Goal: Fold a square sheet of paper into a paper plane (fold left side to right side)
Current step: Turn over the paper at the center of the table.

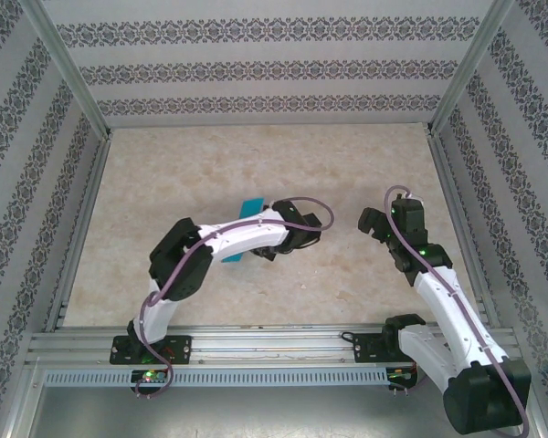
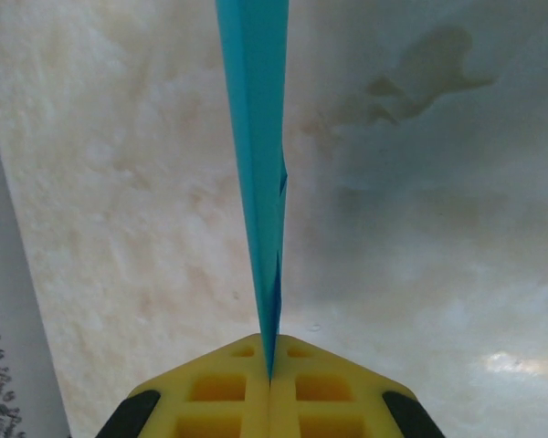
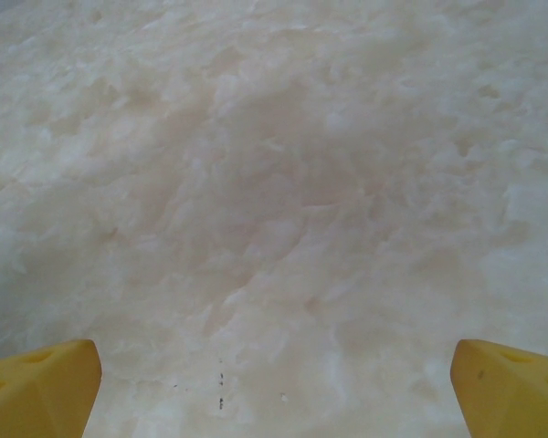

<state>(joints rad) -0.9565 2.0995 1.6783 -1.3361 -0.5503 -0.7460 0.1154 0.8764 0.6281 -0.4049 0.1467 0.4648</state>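
At the centre of the pale marbled beige tabletop, the left gripper is closed on the thin teal-blue paper sheet, which, seen edge-on, shows a long, narrow, tapering shape. In the left wrist view the two yellow fingers meet with no gap, and one end of the paper is pinched edge-on between them. From there the paper runs straight away from the fingers, appears to widen, and leaves the frame at the top. In the top external view a teal end of the paper projects past the far side of the white left forearm, and a smaller teal portion shows at its near side. Whether the paper touches the tabletop cannot be determined. The right gripper is set wide: its yellow fingertips stand at opposite lower corners of the right wrist view, with bare tabletop between them and nothing held. In the top view the right arm is positioned to the right, well apart from the paper.
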